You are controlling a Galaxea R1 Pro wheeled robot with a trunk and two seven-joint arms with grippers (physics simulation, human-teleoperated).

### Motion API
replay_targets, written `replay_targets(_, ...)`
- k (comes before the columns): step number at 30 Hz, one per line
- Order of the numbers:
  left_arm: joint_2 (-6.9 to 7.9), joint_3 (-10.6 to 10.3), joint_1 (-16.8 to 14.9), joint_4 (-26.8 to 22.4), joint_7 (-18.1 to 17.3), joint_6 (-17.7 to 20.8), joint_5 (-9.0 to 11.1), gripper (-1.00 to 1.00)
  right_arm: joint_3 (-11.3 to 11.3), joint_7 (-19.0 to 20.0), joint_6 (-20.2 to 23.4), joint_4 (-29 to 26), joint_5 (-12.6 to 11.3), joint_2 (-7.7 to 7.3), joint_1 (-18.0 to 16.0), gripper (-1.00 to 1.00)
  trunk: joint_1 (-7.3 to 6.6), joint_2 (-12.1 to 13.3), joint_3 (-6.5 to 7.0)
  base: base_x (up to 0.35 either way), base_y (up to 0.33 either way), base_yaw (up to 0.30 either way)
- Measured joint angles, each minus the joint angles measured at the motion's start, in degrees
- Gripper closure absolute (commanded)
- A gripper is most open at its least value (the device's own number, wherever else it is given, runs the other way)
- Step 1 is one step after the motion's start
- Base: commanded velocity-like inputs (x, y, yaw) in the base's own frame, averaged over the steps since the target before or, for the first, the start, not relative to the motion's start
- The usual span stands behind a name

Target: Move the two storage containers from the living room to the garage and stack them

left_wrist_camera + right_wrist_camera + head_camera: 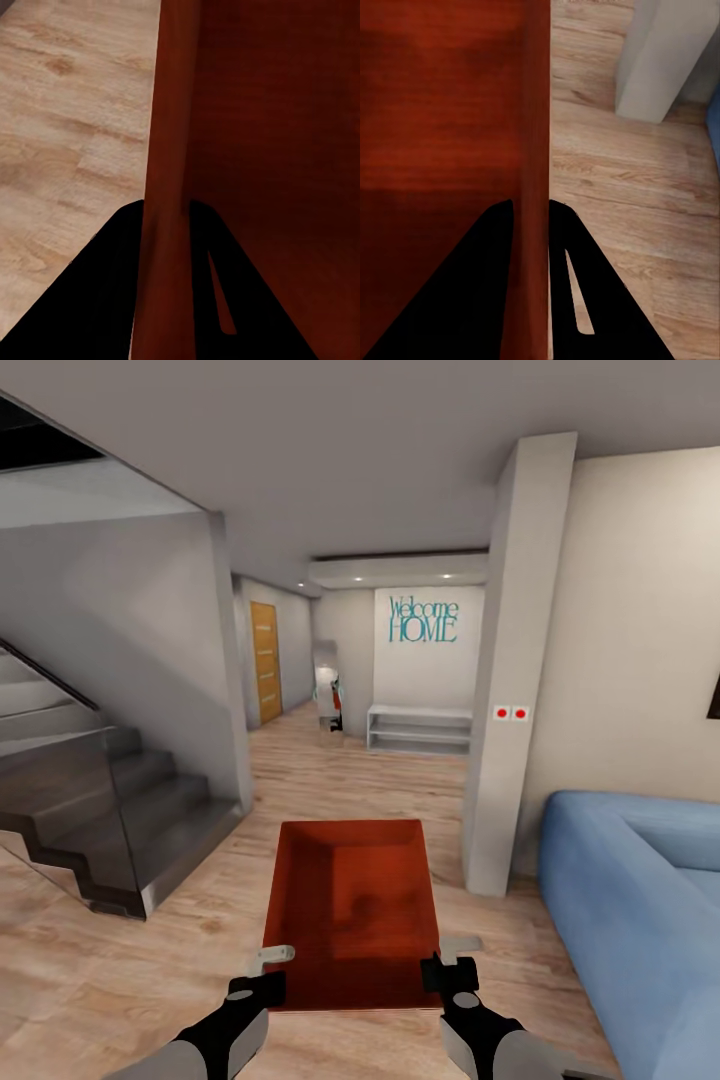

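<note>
Red box [352, 905] held over wood floor [120, 950]; left pincer [262, 970] clamped on its left wall, right pincer [447, 958] clamped on right wall. Blue sofa [640, 900] at right.

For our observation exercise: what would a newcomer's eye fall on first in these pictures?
The red container, held out front over the wood floor, one wall in each pincer: left pincer, right pincer. Then the blue sofa at right, and the teal "Welcome HOME" sign down the hall.
</note>
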Motion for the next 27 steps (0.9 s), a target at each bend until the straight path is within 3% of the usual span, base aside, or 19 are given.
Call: replay_targets(27, -0.02, 0.13, -0.01, 0.01, -0.03, 0.00, -0.22, 1.00, 0.18, 0.06, -0.10, 0.04, -0.28, -0.04, 0.01, 1.00, 0.00, 0.00, 0.00, 0.322, 0.000, 0.000)
